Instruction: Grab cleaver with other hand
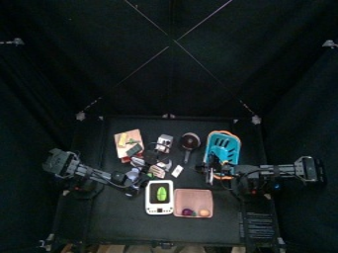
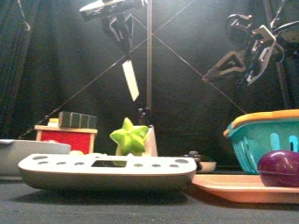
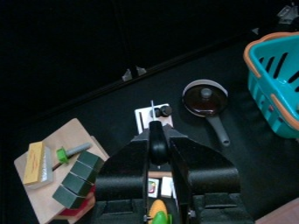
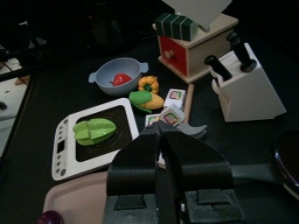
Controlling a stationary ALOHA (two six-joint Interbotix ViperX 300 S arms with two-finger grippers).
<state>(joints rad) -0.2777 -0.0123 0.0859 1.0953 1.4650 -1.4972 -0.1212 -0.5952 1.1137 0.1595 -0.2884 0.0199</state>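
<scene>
Black curtains closed off the pen, and the small black counter (image 1: 117, 225) was crowded with kitchen toys. Both arms were raised well above it.

The left hand (image 2: 114, 24) was high over the counter, its fingers pinching the top of the cleaver (image 2: 129, 79). The pale blade hung straight down beneath the hand, clear of everything on the counter. In the left wrist view, the fingers (image 3: 170, 150) were closed around a thick black handle. Beyond that hand's tips lay a small dark pan (image 3: 205, 98). A teal basket (image 3: 278, 68) sat to one side of the pan, and a wooden board (image 3: 73, 140) carrying blocks lay to the other.

The right hand (image 2: 242, 63) hung apart from the cleaver, across from the left hand and a little lower, touching nothing. In its wrist view the two fingers (image 4: 140, 156) were drawn almost together, with only a dark slit between them. Beneath that hand lay a white scale (image 4: 68, 144) with a green star fruit (image 4: 97, 129) on it. Farther beyond the fingertips stood a blue bowl (image 4: 119, 74), a pale knife block (image 4: 247, 87) and a red-and-wood box (image 4: 193, 44).
</scene>
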